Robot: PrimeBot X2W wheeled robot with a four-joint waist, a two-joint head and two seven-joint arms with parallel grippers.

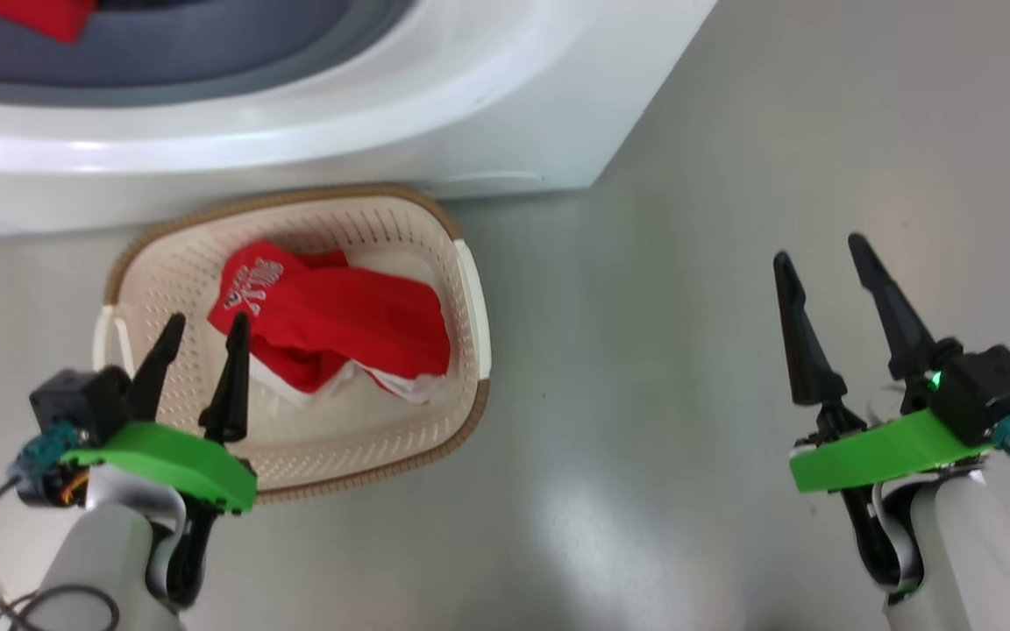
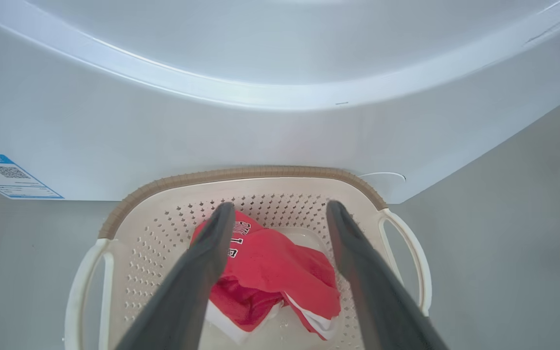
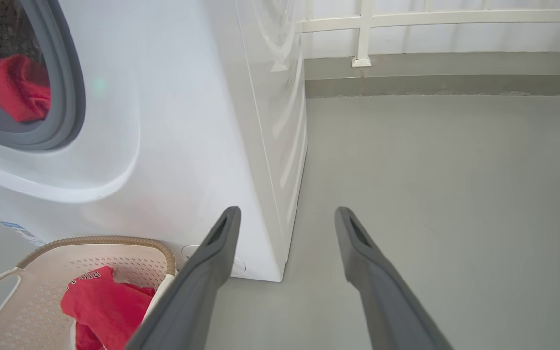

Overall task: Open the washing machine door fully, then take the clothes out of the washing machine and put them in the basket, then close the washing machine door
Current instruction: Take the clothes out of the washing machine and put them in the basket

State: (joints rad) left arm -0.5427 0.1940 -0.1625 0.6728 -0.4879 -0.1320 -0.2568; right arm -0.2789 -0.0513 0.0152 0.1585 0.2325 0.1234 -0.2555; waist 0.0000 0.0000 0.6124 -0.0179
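Left claw (image 1: 207, 322) hangs spread over the basket (image 1: 295, 197), parked against the washing machine (image 1: 470, 131) for short drops; red shirt (image 1: 356, 320) inside. Right claw (image 1: 819, 249) spread, empty.

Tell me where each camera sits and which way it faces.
Head view: on the robot's head, looking down at the basket, the washing machine front and the floor; the left pincer and right pincer show, open, on pale forearms.
Left wrist view: on the left wrist, looking along its two spread fingers into the basket at the red garment.
Right wrist view: on the right wrist, looking along its fingers at floor beside the washing machine's corner.
Shared: head and right wrist views both catch red clothing in the drum opening.
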